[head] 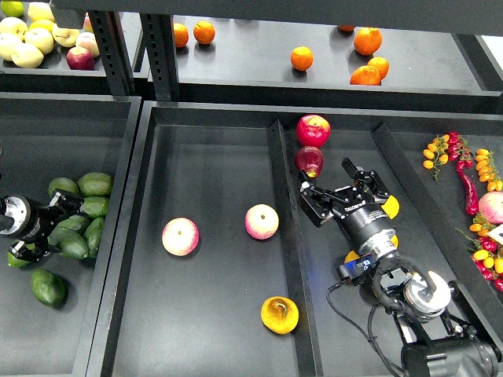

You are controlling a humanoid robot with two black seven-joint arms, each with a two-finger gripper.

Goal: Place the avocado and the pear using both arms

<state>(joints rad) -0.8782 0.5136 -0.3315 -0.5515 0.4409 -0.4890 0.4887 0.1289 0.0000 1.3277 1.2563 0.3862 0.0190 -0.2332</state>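
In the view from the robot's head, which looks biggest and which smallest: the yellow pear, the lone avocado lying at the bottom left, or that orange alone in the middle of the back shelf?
1. The avocado and the pear look about alike; the avocado is longer, the pear rounder, so I won't rank them.
2. The orange looks smallest, though it sits farther from the camera, so that may exaggerate the difference.

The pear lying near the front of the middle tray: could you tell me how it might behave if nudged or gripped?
The pear looks rounded and squat, lying free on the smooth tray floor, so a nudge would probably roll it. Its glossy skin may slip between hard fingers. Nothing nearby would likely stop it except the divider.
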